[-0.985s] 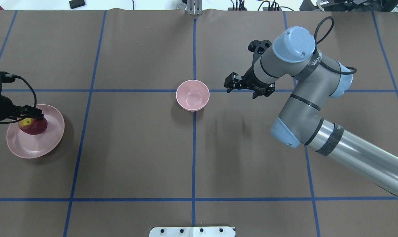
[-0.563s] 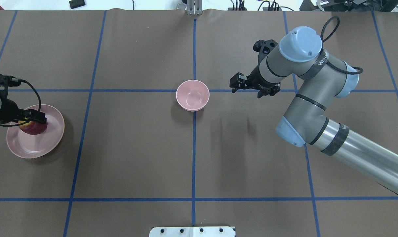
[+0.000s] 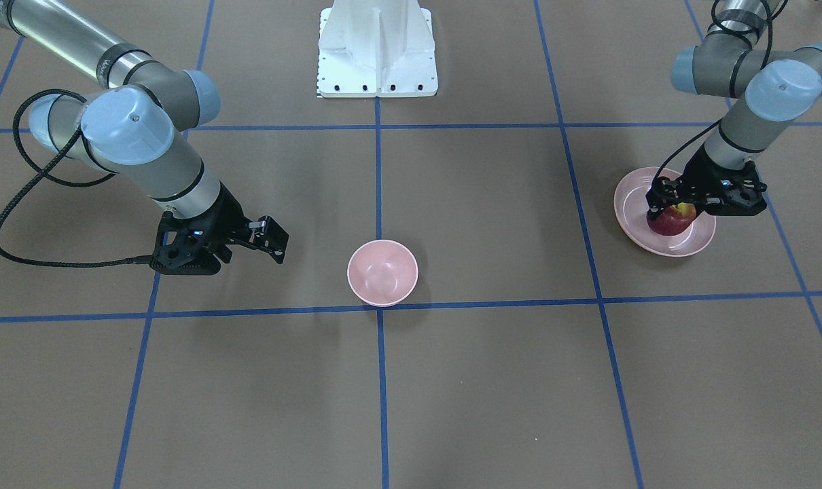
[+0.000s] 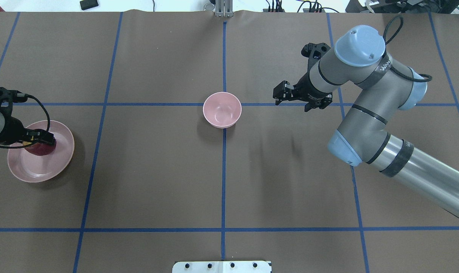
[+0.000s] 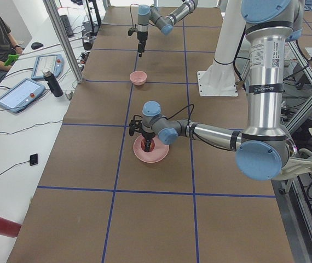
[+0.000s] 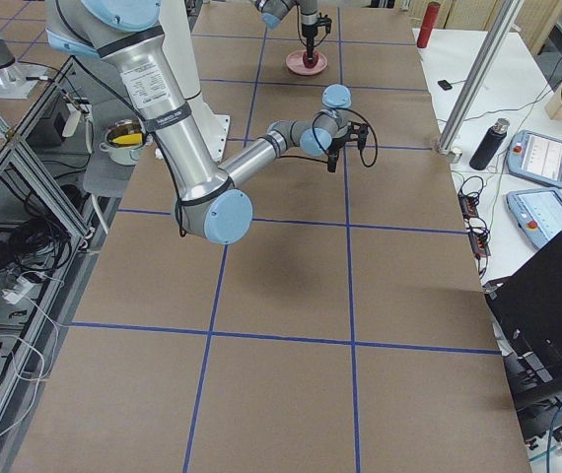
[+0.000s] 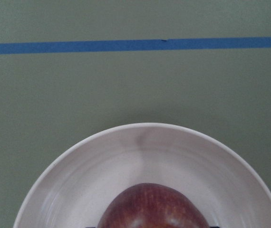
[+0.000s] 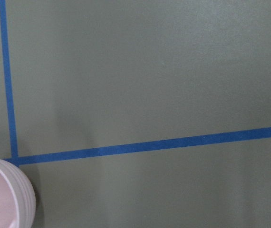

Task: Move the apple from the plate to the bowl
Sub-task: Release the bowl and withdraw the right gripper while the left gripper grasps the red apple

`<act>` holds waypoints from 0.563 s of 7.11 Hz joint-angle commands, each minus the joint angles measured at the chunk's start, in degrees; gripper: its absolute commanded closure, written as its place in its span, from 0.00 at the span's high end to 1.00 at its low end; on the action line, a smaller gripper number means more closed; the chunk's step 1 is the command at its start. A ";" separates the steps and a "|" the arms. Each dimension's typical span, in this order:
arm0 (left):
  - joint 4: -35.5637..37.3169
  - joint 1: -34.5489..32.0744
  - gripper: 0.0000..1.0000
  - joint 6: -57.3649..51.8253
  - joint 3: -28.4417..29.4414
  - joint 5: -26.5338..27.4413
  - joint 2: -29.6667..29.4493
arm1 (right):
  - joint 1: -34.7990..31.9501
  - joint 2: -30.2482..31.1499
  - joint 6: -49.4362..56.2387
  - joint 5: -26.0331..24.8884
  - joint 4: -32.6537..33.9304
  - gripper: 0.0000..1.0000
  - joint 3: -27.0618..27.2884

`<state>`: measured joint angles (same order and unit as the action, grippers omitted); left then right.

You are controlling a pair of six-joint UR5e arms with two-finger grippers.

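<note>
**Left jaws at the apple; apple on the plate**

Nearest the robot, on its left side of the worktop [image 4: 157, 170]: the plate [image 4: 36, 171] lies flat with the apple [image 3: 670, 223] on it. The apple sits near the plate's middle. The left jaws point straight down over the apple and straddle its upper half, one on each side. In the left wrist view, dark tips show just beside both flanks of the apple at the bottom edge. I cannot tell whether the jaws press on the skin or stand a little off it. The apple's underside rests on the plate.

Further out, at mid-worktop: the bowl [image 4: 222, 110] stands upright by the crossing of the blue tape lines [image 4: 223, 170], well apart from the plate. Nothing lies in it.

A little further out, on the robot's right of the bowl: the right jaws hang above the worktop, parted, holding nothing. They are near the bowl but clear of it. The right wrist view catches only the bowl's rim in its lower-left corner.
</note>
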<state>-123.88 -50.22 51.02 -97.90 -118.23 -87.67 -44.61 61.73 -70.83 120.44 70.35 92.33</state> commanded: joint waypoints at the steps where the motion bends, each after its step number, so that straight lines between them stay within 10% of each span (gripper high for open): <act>1: 3.87 -1.10 0.00 -0.22 -7.60 -6.70 0.48 | -1.35 4.87 2.60 1.02 0.23 1.00 4.50; 4: 30.90 0.36 0.00 6.93 -16.89 -7.81 -15.95 | -5.38 13.56 13.81 1.03 0.23 1.00 7.50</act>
<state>-103.29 -51.24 53.27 -113.06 -125.89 -94.50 -48.13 71.36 -63.12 121.43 70.63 98.82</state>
